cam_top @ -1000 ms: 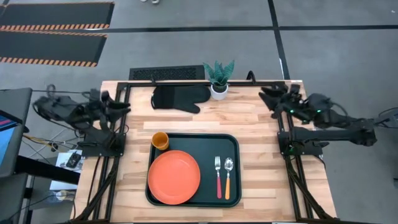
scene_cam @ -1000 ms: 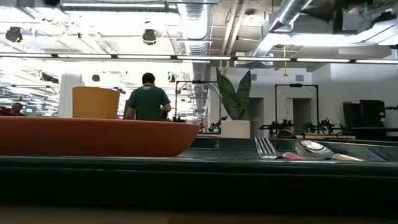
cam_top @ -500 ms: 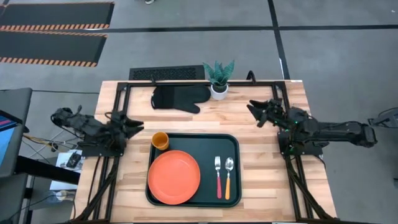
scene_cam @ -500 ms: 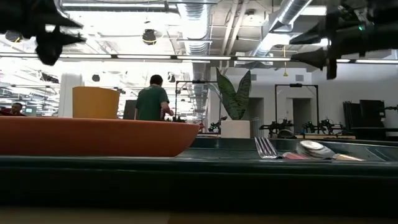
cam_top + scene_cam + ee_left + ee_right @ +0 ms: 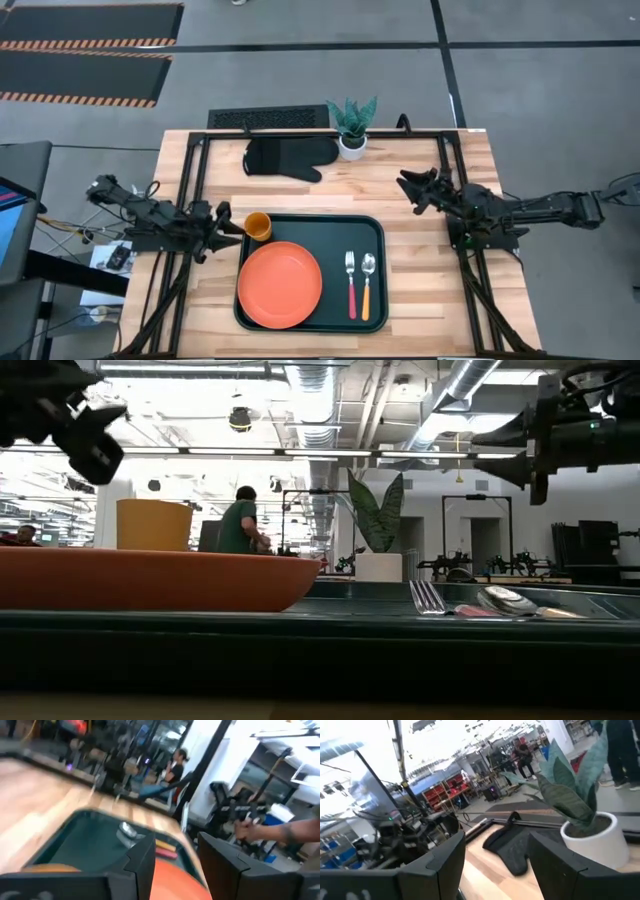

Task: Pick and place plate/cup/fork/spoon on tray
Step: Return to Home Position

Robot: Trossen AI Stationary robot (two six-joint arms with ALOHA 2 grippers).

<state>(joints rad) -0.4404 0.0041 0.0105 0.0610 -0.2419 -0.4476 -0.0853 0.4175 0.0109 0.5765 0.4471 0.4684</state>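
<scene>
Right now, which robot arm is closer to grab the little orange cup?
The left one, probably. The left gripper is open, right beside the cup at the tray's corner. The right gripper is open too, but hangs over bare table beyond the tray's far corner.

Both my arms read as matte black, chunky jointed links; the left arm point(image 5: 150, 215) has loose dark cables looping near its rear joint, and the right arm point(image 5: 520, 208) is a long slim tube ending in a bulkier wrist block. A small green light shows on the right arm in the low view. Wrist views show wide, flat, angular black fingers point(image 5: 142, 865), point(image 5: 445, 862) with bevelled edges.
</scene>
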